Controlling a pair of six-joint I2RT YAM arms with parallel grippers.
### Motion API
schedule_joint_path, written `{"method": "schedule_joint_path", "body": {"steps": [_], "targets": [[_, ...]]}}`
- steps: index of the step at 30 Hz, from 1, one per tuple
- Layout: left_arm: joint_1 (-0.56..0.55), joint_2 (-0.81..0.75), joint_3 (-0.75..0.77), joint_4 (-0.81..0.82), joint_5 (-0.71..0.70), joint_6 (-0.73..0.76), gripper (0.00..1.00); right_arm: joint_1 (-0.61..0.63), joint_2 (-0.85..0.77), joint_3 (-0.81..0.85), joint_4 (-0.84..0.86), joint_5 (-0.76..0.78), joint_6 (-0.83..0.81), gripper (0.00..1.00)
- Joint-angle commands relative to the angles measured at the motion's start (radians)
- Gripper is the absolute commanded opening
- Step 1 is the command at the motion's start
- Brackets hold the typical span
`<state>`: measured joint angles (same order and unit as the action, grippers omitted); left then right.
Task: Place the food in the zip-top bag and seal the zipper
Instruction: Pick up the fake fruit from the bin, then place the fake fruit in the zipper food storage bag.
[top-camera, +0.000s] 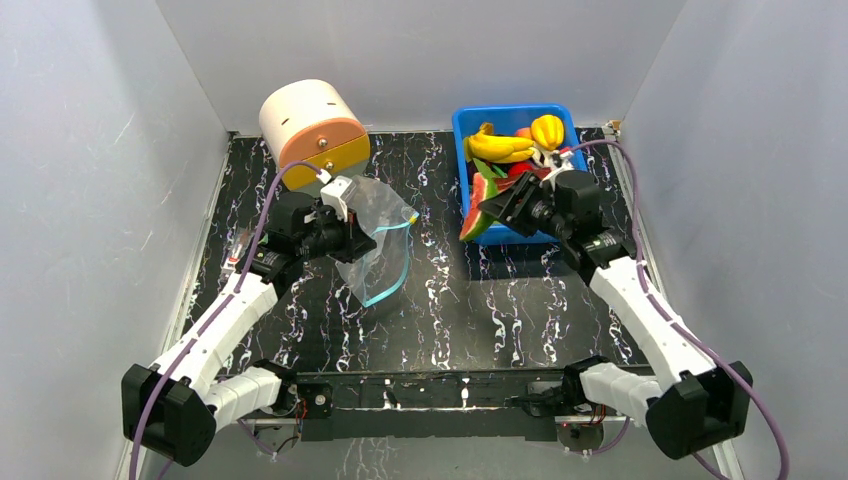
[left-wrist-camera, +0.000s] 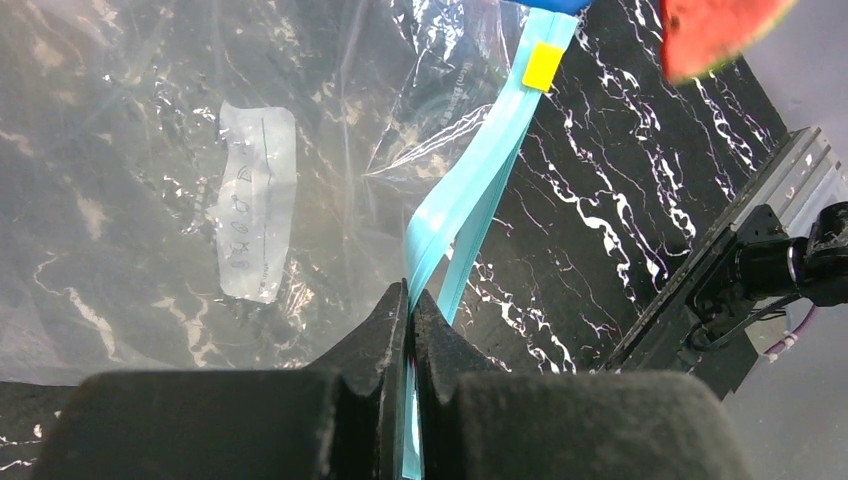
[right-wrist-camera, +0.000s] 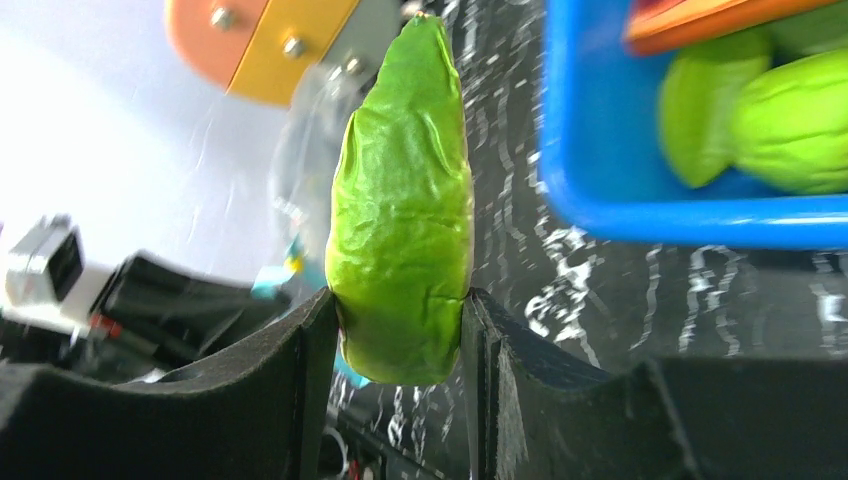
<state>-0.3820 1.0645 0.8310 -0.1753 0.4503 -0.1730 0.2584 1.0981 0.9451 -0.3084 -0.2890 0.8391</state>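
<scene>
A black, white-veined table (top-camera: 440, 300) fills the floor between plain pale walls. A blue bin (top-camera: 505, 110) sits at its 1 o'clock and a cream-and-orange drum (top-camera: 312, 125) at 11.

The zip-top bag (top-camera: 385, 235) hangs off my left gripper (left-wrist-camera: 411, 300) at about 10 o'clock from the table's centre. It is thin, crinkly film, nearly weightless and floppy, and I judge it will sag shut if I let it slacken. The zipper (left-wrist-camera: 470, 190) is the only firm part, so that is where I hold it. My left jaws are fully closed on the teal strip, below its yellow tab (left-wrist-camera: 543, 66), and the white label (left-wrist-camera: 255, 200) sits out at my 9 o'clock. That forearm reaches up toward 1 o'clock with the wrist turned so the mouth looks toward 3.

My right gripper (right-wrist-camera: 400, 310) is partly closed on a watermelon slice (top-camera: 478, 215), and the fingers (right-wrist-camera: 300, 380) press the green rind from both sides. It looks like a soft, light, stuffed toy, which gives when squeezed and could slip or pivot. A grip across the broad rind seems right to me.

The slice hangs over the bin's 7 o'clock corner, well apart from the bag. The right arm stretches up toward 11 o'clock with the elbow low and the wrist rolled. The rest of the food, a banana (top-camera: 500, 148) among it, lies in the bin.
</scene>
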Motion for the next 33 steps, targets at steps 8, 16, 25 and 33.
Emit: {"method": "schedule_joint_path", "body": {"steps": [8, 16, 25, 33], "targets": [[-0.005, -0.029, 0.039, 0.034, 0.097, -0.105, 0.0, 0.238, -0.109, -0.053, 0.048, -0.042, -0.001, 0.3], [-0.005, -0.022, 0.049, 0.052, 0.133, -0.166, 0.0, 0.349, -0.141, -0.12, 0.126, -0.077, 0.048, 0.3], [-0.005, -0.001, 0.055, 0.046, 0.157, -0.189, 0.0, 0.469, -0.113, -0.125, 0.18, -0.052, 0.071, 0.3], [-0.006, 0.012, 0.048, 0.048, 0.163, -0.191, 0.0, 0.509, -0.084, -0.125, 0.197, -0.061, 0.085, 0.3]]}}
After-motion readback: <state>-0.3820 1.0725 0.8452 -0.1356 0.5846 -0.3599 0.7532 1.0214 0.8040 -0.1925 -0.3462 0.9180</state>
